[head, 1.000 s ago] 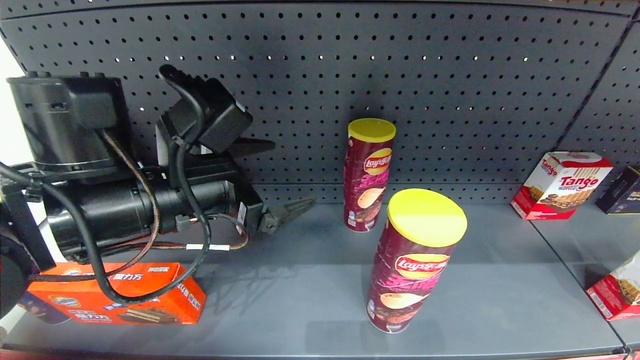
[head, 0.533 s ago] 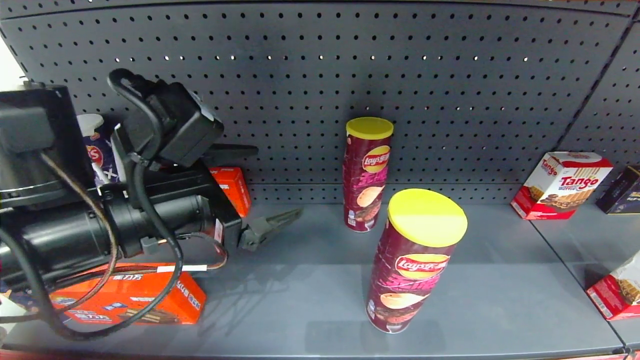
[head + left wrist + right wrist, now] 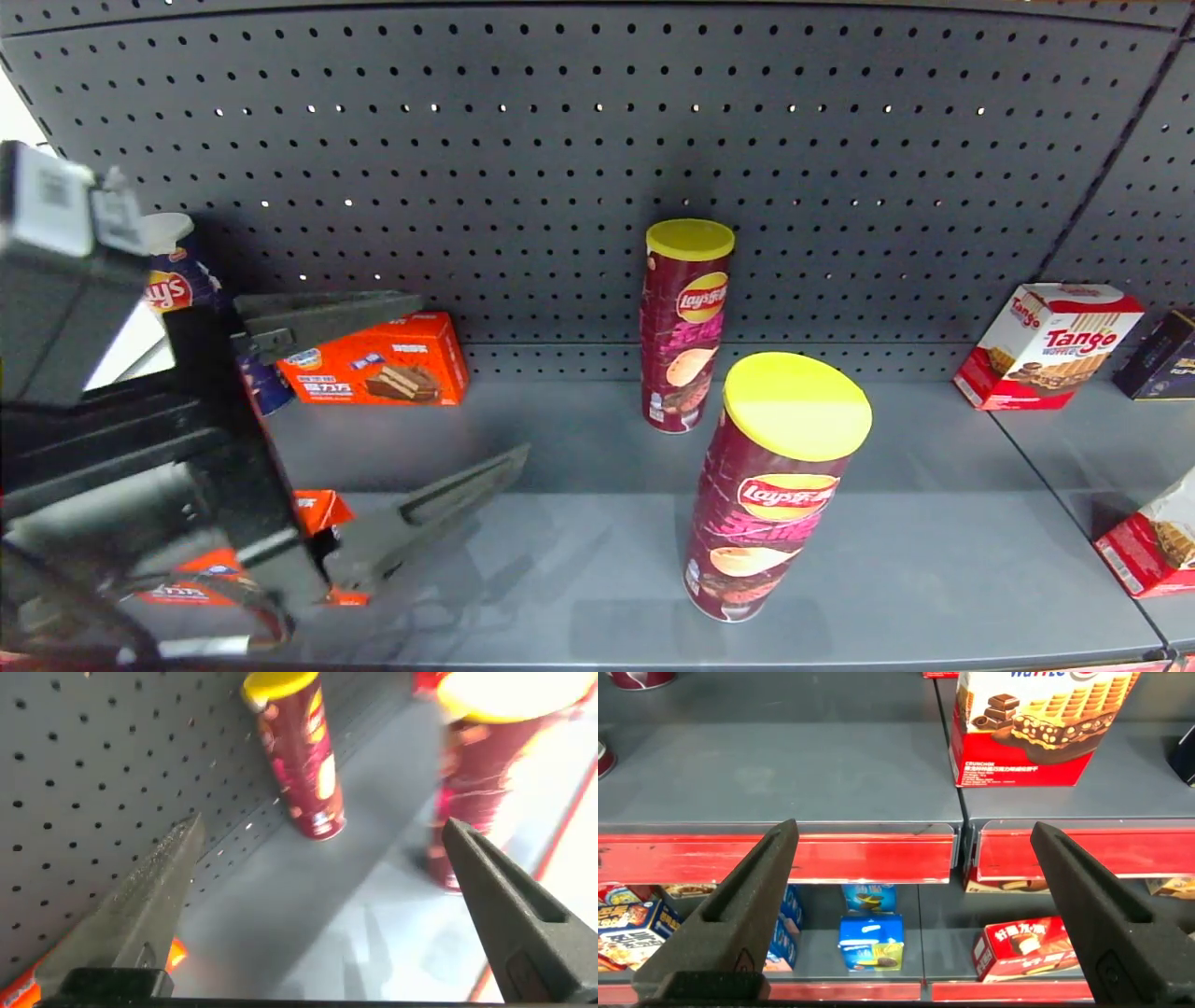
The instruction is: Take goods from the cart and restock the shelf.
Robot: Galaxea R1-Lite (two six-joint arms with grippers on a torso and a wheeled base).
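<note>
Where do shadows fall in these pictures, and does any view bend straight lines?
Head view: the left gripper throws a shadow on the shelf beneath it, the far can darkens the pegboard behind it, bright dots shine through some pegboard holes, and the pegboard's top edge bows. Right wrist view: even light around the right gripper; the red edge strips run nearly straight.

Left arm (image 3: pixel 140 485) sits low at the left, wrist rolled so the left claw (image 3: pixel 467 378) stands on edge, jaws spread wide, gripping nothing. Right claw (image 3: pixel 913 829) gapes wide too, jaws level, nothing between them.
</note>
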